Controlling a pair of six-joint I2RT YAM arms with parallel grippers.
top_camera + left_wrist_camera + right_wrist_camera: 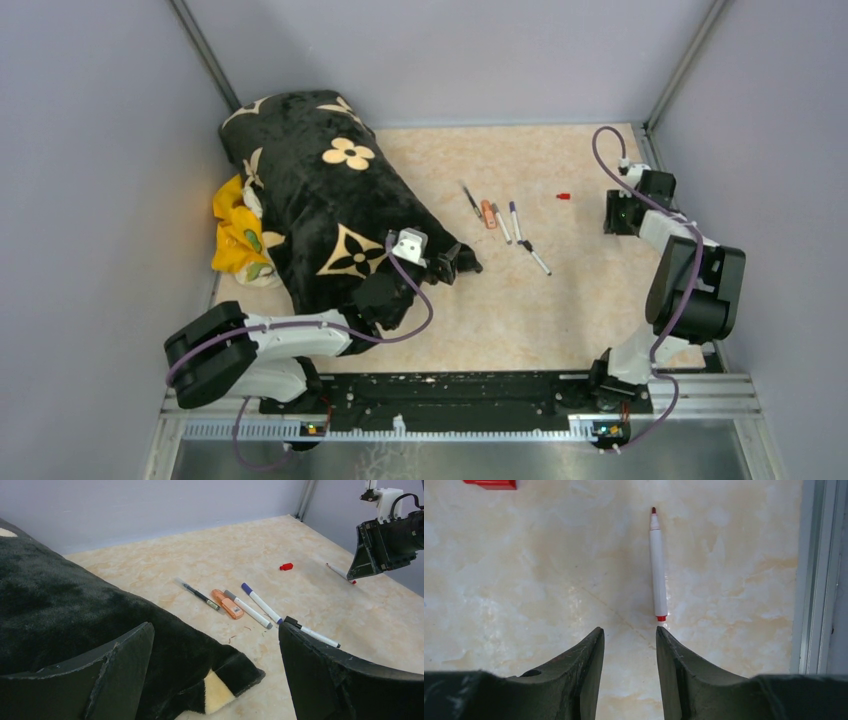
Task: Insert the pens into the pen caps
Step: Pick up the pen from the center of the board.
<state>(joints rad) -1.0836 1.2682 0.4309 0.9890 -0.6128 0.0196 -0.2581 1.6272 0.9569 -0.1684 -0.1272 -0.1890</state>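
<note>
Right pincer (629, 630) hovers low over the table, jaws roughly half apart, nothing between them. The red marker (657, 565) lies dead ahead, flat on the table. Its long axis runs straight away from the fingers, tail end just beside the right fingertip and bare nib pointing away. It sits a shade right of the gap, so I reckon a small sideways shift comes before any grab. The red cap (490, 484) lies apart, ahead and to the left.

The right arm is by far the nearer. The left pincer (455, 262) sits at the blanket (310, 190), jaws spread wide and empty.

Count: six pens, this one plus five in the middle row (248, 609), and one loose cap in sight.
</note>
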